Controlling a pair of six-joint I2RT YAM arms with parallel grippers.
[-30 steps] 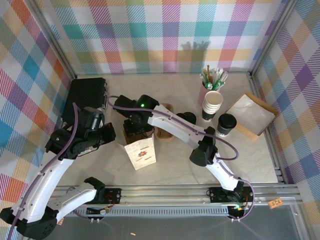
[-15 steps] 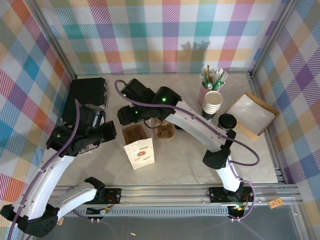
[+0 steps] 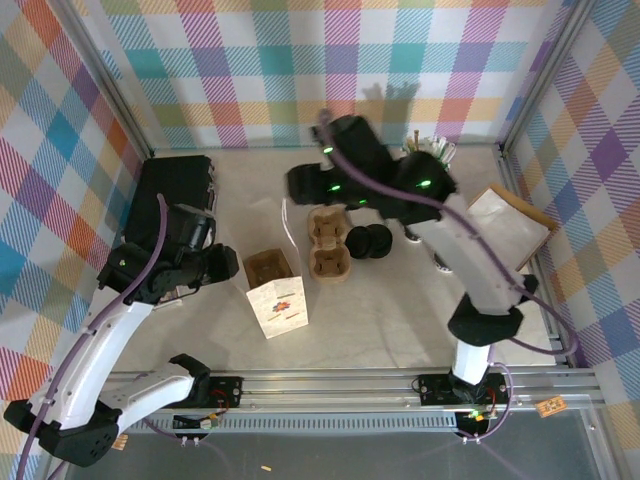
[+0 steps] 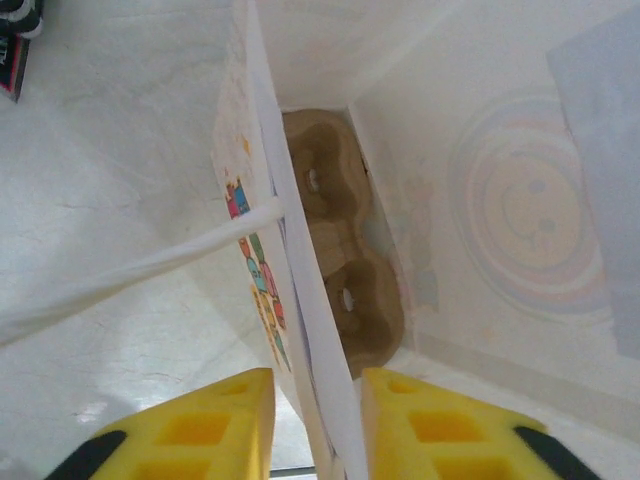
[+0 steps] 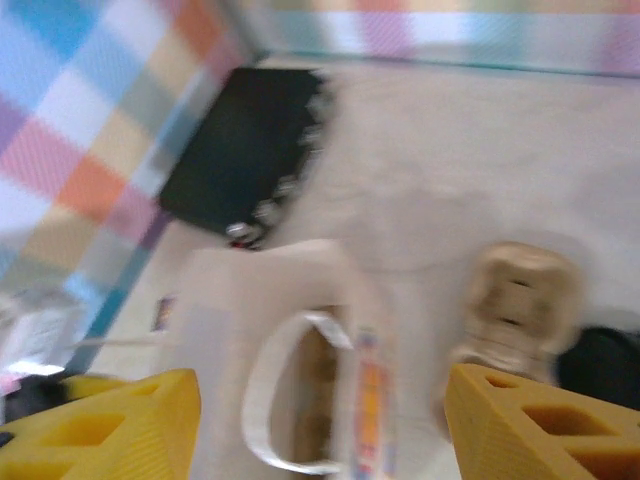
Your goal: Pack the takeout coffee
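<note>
Paper bag (image 3: 276,292), white with a printed front, standing open on the table (image 3: 380,320) in the overhead view, with a brown cup carrier (image 3: 268,268) inside it. Left gripper (image 3: 228,265) sits at the bag's left rim. Right gripper (image 3: 298,184) is raised over the far middle of the table, well apart from the bag. Second carrier (image 3: 328,243) and loose black lids (image 3: 368,241) lie just right of the bag. Takeout coffee (image 3: 438,263) stands right of the lids, largely covered by the right forearm with only a sliver showing, well apart from both grippers. Left wrist view: yellow fingers (image 4: 200,425) slightly parted, astride the bag's upper edge, the paper between them unclamped; the cup carrier lies on the bag's floor. Right wrist view, blurred: fingers (image 5: 110,420) wide apart with nothing between them; the bag and its handle (image 5: 290,400) lie below, a black case (image 5: 250,150) beyond.
</note>
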